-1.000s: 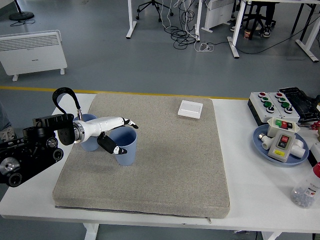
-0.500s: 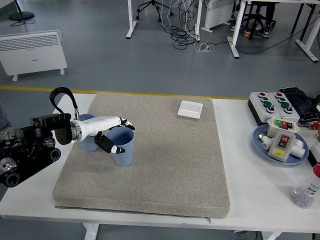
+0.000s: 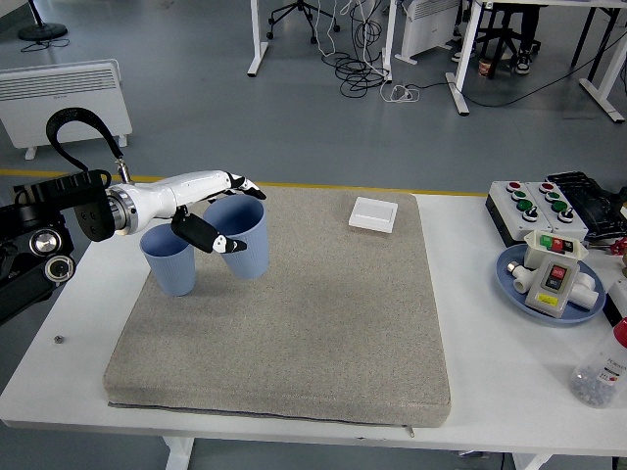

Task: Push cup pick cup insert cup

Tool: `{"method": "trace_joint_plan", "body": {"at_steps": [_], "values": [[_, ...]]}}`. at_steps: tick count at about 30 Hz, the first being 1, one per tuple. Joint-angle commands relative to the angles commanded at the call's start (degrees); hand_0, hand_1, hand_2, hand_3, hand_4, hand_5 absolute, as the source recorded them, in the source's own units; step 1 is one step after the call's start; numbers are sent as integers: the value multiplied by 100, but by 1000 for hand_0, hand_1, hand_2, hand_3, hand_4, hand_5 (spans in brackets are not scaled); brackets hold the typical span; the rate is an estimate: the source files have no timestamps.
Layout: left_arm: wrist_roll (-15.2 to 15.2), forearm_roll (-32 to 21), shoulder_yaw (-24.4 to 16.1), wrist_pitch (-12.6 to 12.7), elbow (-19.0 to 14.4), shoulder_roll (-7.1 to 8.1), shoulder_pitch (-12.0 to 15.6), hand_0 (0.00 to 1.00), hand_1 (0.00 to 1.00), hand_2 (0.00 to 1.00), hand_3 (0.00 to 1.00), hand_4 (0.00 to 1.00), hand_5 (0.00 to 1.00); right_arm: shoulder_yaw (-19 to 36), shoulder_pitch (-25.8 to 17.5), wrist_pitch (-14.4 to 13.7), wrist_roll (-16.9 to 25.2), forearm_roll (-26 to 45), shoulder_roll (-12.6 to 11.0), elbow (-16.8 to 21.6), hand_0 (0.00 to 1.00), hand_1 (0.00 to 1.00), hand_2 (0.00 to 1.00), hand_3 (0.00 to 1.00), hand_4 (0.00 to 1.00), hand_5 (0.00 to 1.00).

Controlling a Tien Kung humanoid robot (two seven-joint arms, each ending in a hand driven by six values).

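Pick step: left hand [image 3: 211, 217], fingers closed round the rim of the held cup [image 3: 240, 238], carries it clear of the grey mat [image 3: 323, 323]; second cup [image 3: 170, 259] stands just below the wrist; next, judged: align and lower it in

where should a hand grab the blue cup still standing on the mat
Grip the free cup around its side wall just below the rim, coming in from the left or front. It stands upright with its mouth open, and its tapered wall is bare on those sides. The left hand, holding the other blue cup, crowds its right.
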Motion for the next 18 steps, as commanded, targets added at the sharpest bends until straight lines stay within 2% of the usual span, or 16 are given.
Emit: {"method": "trace_joint_plan", "body": {"at_steps": [4, 8, 18], "values": [[52, -66, -266, -44, 67, 154, -120, 532, 537, 515, 449, 426, 2, 0, -3, -2, -5, -13, -6, 0, 676, 587, 588, 578, 102, 543], [99, 285, -321, -67, 288, 251, -177, 534, 536, 513, 450, 421, 2, -5, -6, -9, -8, -1, -7, 0, 676, 587, 589, 578, 102, 543], [127, 549, -91, -112, 873, 237, -212, 537, 537, 513, 450, 423, 2, 1, 0, -9, -5, -7, -5, 0, 676, 586, 588, 578, 103, 544]]}}
